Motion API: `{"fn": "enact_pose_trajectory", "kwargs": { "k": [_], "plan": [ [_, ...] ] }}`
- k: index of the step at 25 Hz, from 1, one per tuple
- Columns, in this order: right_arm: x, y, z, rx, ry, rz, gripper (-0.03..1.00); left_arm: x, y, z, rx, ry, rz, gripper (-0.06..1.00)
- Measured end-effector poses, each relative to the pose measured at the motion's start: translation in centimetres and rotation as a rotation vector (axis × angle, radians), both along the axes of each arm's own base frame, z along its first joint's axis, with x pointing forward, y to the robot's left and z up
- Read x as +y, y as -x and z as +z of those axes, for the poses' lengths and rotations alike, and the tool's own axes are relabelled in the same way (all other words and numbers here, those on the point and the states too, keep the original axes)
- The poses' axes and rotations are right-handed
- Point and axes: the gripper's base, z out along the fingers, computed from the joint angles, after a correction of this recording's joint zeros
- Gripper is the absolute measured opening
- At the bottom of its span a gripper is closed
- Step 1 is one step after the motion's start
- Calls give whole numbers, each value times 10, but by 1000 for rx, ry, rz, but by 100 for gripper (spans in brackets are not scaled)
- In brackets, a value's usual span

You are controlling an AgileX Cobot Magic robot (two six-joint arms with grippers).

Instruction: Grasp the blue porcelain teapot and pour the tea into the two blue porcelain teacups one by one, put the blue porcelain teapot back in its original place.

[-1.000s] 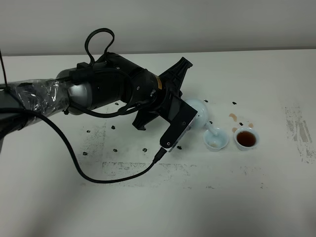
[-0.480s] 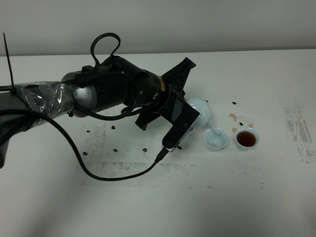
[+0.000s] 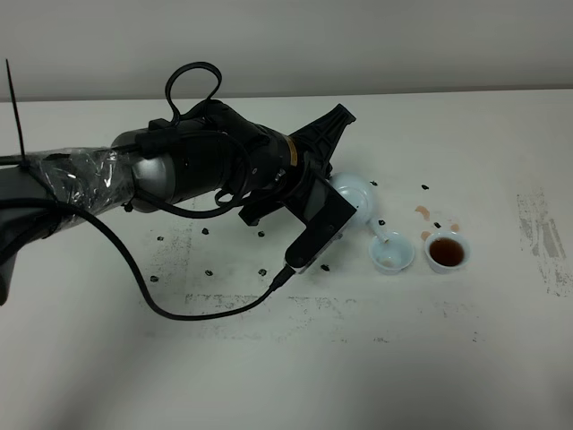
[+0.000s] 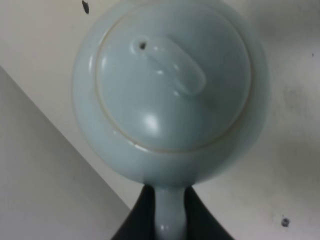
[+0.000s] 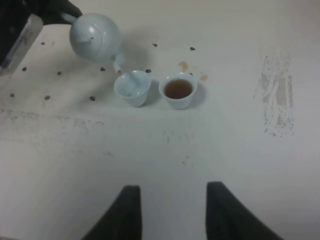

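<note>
The blue porcelain teapot hangs tilted above the table, with its spout dipping over the left of the two blue porcelain teacups. That cup shows a faint brownish trace inside. The right teacup holds dark tea. My left gripper is shut on the teapot's handle, one black finger on each side. In the right wrist view my right gripper hovers well in front of the cups, its fingers apart and holding nothing. It is out of the high view.
Small brown tea stains lie behind the right teacup. Black dots speckle the white table. A scuffed grey patch marks its right side. The left arm's black cable loops over the table on the left.
The left wrist has turned a little and the teapot has shifted slightly left and up, still tipped over the left teacup. Both cups and the right gripper have stayed put.
</note>
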Motion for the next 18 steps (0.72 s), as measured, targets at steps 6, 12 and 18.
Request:
{"fn": "enact_pose_trajectory", "kwargs": {
  "k": [6, 12, 18],
  "plan": [
    [0, 0, 0, 0, 0, 0, 30, 0, -1, 1, -22, -10, -14, 4],
    [0, 0, 0, 0, 0, 0, 30, -1, -2, 2, -43, 1, -21, 4],
    [0, 0, 0, 0, 0, 0, 30, -4, -1, 3, -72, -24, -53, 4]
  ]
}}
